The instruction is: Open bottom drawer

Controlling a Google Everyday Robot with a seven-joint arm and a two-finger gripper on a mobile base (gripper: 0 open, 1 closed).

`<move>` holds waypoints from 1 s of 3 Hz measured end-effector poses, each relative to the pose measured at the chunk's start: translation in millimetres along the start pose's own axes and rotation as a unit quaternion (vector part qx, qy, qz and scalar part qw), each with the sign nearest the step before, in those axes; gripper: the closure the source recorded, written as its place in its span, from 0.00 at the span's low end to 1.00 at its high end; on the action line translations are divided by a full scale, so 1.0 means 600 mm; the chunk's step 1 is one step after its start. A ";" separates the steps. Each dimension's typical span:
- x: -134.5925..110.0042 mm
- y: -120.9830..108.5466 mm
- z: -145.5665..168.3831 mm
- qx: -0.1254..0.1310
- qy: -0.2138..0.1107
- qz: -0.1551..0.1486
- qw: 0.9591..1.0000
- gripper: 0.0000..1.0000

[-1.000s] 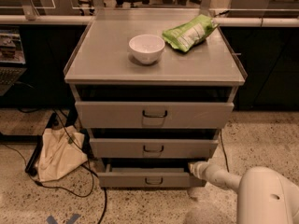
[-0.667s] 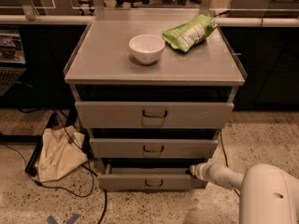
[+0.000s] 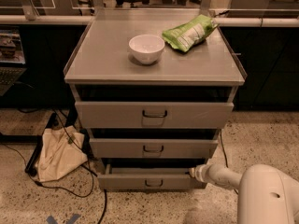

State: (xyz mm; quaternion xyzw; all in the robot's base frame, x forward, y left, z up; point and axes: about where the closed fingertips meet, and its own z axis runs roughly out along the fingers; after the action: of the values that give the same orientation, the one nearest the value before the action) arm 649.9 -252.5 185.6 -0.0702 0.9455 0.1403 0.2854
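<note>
With the bottom drawer [image 3: 126,181] low at 6 o'clock, slightly out, and the hand [image 3: 194,172] at its 3 o'clock corner, grip state impossible to tell, I'd pull straight and level toward 6 o'clock, avoiding skew.

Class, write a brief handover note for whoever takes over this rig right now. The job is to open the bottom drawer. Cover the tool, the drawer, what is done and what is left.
Tool: low, at the right end of the bottom drawer, by the top corner of its front and well away from the handle.
Bottom drawer: part-way out; a strip of its inside shows above the front.
Done: opening has started.
Left: probably draw it further out, then back the arm away.
Also there: bowl and green bag on the cabinet top, not part of the job.
</note>
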 end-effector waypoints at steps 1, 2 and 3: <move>0.019 -0.001 -0.002 -0.012 0.013 0.012 1.000 1.00; 0.018 -0.001 -0.003 -0.012 0.013 0.012 1.000 1.00; 0.074 0.011 -0.044 -0.055 0.031 0.036 0.997 1.00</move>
State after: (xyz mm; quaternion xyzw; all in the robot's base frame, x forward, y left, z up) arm 597.7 -256.6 183.3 -0.0557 0.9466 0.2000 0.2468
